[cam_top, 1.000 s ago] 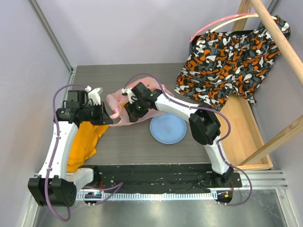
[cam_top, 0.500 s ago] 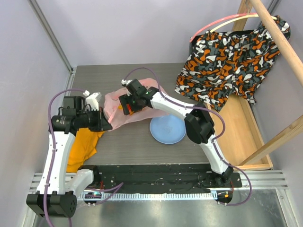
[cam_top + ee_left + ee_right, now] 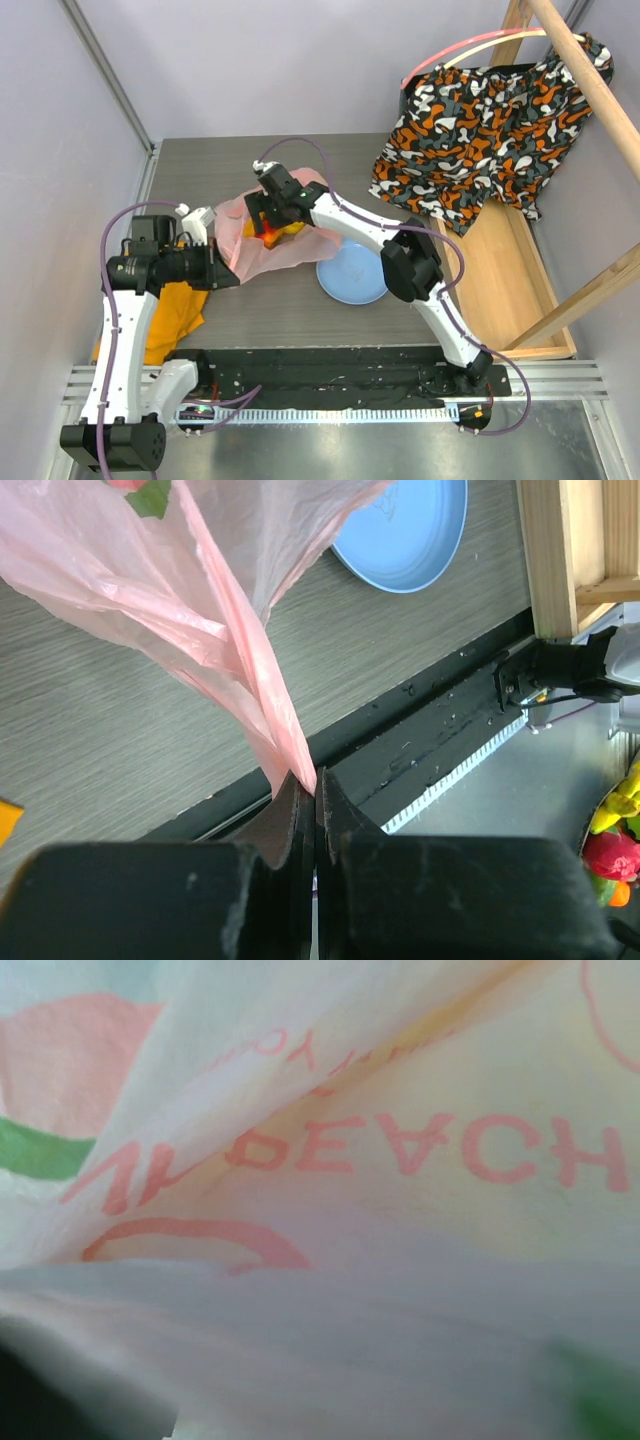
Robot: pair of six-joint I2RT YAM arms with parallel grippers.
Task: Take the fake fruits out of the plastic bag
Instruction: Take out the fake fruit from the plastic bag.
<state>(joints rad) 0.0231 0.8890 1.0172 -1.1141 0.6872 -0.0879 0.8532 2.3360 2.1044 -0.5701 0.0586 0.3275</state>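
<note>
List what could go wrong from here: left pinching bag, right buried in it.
The left gripper is shut on just a thin twisted strip of the plastic bag; it may slip or tear.
The right wrist view shows only film, so the right gripper might grab bag rather than the fake fruits.

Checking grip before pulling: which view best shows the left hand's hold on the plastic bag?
Left wrist: left hand shut on a plastic bag strand. Top external shows it small; right wrist only bag film.
</note>
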